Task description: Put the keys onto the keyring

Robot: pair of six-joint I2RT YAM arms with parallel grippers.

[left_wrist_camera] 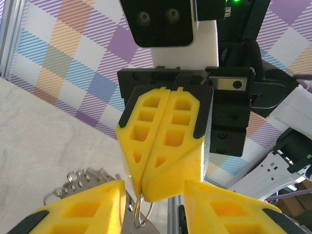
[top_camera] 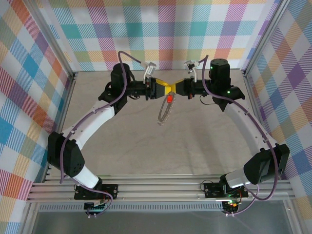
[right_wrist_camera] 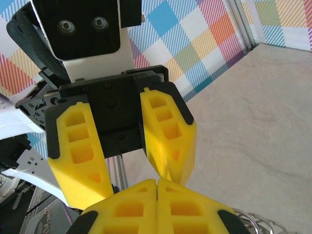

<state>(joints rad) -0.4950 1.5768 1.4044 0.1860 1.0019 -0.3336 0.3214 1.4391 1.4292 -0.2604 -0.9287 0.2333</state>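
Note:
Above the table's middle my two grippers meet tip to tip. My right gripper (top_camera: 173,88) (right_wrist_camera: 157,187) is shut, and in the left wrist view its yellow fingers (left_wrist_camera: 165,141) pinch a thin double wire loop (left_wrist_camera: 141,212). The keyring (top_camera: 163,116), a thin grey hoop with a wiry fringe (left_wrist_camera: 80,178) (right_wrist_camera: 256,223), hangs down from that point. The key's red head (top_camera: 168,99) dangles just under the fingertips. My left gripper (top_camera: 163,89) (left_wrist_camera: 156,197) is open. Its fingers (right_wrist_camera: 168,131) stand to either side of the right gripper's tips, and I see nothing pinched between them.
The beige table (top_camera: 122,146) lies under the hanging hoop. Checked cloth walls (top_camera: 161,29) and aluminium posts (top_camera: 258,44) close in the back and sides. Purple cables (top_camera: 126,53) loop off both arms. The rail (top_camera: 161,187) with both arm bases runs along the near edge.

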